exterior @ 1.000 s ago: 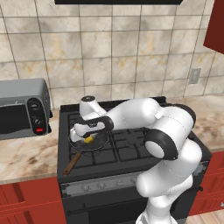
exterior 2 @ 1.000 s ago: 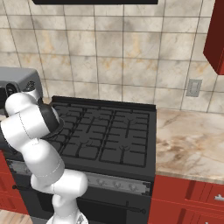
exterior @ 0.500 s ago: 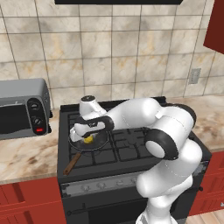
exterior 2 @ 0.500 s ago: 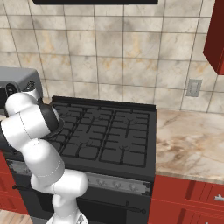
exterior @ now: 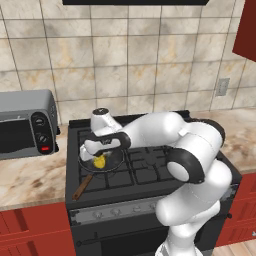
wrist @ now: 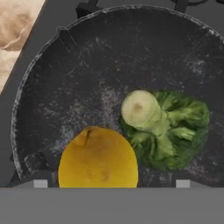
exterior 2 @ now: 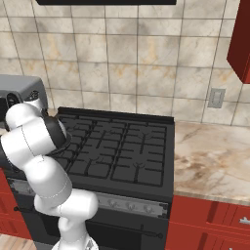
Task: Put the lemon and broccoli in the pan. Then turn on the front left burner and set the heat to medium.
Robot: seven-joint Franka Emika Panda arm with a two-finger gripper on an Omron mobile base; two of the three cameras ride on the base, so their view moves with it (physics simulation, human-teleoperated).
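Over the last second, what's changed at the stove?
The lemon has shifted slightly in the pan. The hand hangs over the pan as before, with the lemon and broccoli lying inside it, both free of the fingers. Arm, pan and toaster oven stayed put.

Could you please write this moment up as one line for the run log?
hand: open, above pan | lemon: in pan | broccoli: in pan, beside lemon | front left burner: under pan, no flame visible | next: burner knob

Lemon beside broccoli, in pan
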